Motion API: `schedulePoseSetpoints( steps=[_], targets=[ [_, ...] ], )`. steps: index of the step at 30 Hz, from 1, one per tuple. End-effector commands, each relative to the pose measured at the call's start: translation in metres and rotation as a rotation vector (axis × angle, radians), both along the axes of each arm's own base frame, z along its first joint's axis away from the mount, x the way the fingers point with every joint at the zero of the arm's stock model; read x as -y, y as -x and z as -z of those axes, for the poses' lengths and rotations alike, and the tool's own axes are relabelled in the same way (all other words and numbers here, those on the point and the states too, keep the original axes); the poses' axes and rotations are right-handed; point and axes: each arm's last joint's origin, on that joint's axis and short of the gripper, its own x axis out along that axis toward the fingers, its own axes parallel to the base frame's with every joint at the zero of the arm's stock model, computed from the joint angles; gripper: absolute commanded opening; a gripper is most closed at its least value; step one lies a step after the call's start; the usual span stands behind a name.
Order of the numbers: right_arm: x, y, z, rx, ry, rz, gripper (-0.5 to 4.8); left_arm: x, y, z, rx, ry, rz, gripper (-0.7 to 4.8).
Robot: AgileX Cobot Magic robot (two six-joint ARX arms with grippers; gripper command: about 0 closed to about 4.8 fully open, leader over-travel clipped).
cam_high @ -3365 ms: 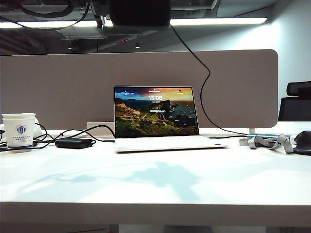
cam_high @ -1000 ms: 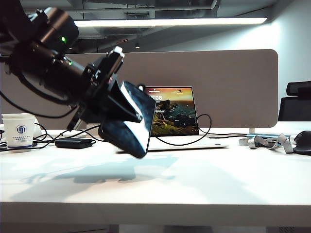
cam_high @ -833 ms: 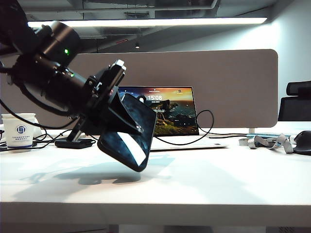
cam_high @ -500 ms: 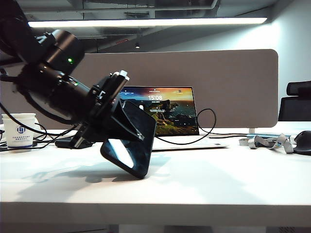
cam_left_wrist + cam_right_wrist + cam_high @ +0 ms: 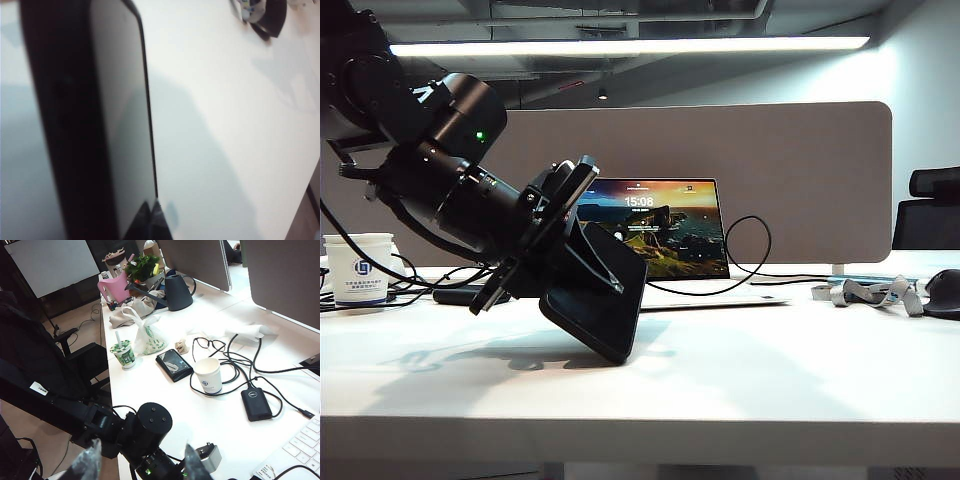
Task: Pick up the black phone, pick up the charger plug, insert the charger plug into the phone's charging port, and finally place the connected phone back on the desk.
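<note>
My left gripper (image 5: 572, 268) is shut on the black phone (image 5: 602, 298), which hangs tilted over the white desk (image 5: 800, 380) in front of the laptop. The phone's lower corner is at or just above the desktop; I cannot tell whether it touches. In the left wrist view the phone (image 5: 90, 125) fills one side, with my fingertips (image 5: 150, 222) pinched on its edge. A black cable (image 5: 758, 250) loops out from behind the phone; the charger plug itself is hidden. My right gripper (image 5: 140, 450) is out of the exterior view and stands open and empty above the left arm (image 5: 150, 427).
An open laptop (image 5: 670, 230) stands behind the phone before the grey-beige divider (image 5: 800, 170). A paper cup (image 5: 358, 268) and a power brick (image 5: 256, 404) with cables lie at the left. A lanyard (image 5: 870, 292) and a dark mouse (image 5: 945, 292) lie at the right.
The left arm has lowered the phone toward the desk and a little to the right. The cable loop has shifted right with it.
</note>
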Motion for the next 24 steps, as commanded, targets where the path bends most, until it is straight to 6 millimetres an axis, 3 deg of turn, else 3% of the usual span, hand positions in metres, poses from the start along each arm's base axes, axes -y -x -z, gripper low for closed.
schedulePoseSetpoints(
  steps=[1, 3, 7, 18, 21, 24],
  targets=[
    [0.000, 0.002, -0.003, 0.016, -0.004, -0.002, 2.11, -0.001, -0.002, 0.000, 0.000, -0.035, -0.066, -0.04],
    [0.000, 0.002, -0.003, 0.016, -0.004, -0.002, 2.11, -0.001, -0.001, 0.001, -0.011, -0.044, -0.068, 0.08],
    [0.000, 0.002, -0.003, 0.016, -0.005, -0.002, 2.11, -0.001, 0.000, 0.002, -0.030, -0.042, -0.055, 1.75],
    [0.000, 0.002, -0.004, 0.004, -0.008, -0.002, 2.11, -0.006, -0.002, 0.003, -0.014, -0.097, -0.120, 1.88],
    [0.000, 0.002, -0.004, 0.004, -0.009, -0.002, 2.11, -0.011, -0.003, 0.003, -0.024, -0.097, -0.131, 2.41],
    [0.000, 0.002, -0.004, 0.004, -0.008, -0.002, 2.11, -0.018, -0.004, 0.001, -0.033, -0.106, -0.152, 3.39]
  ],
)
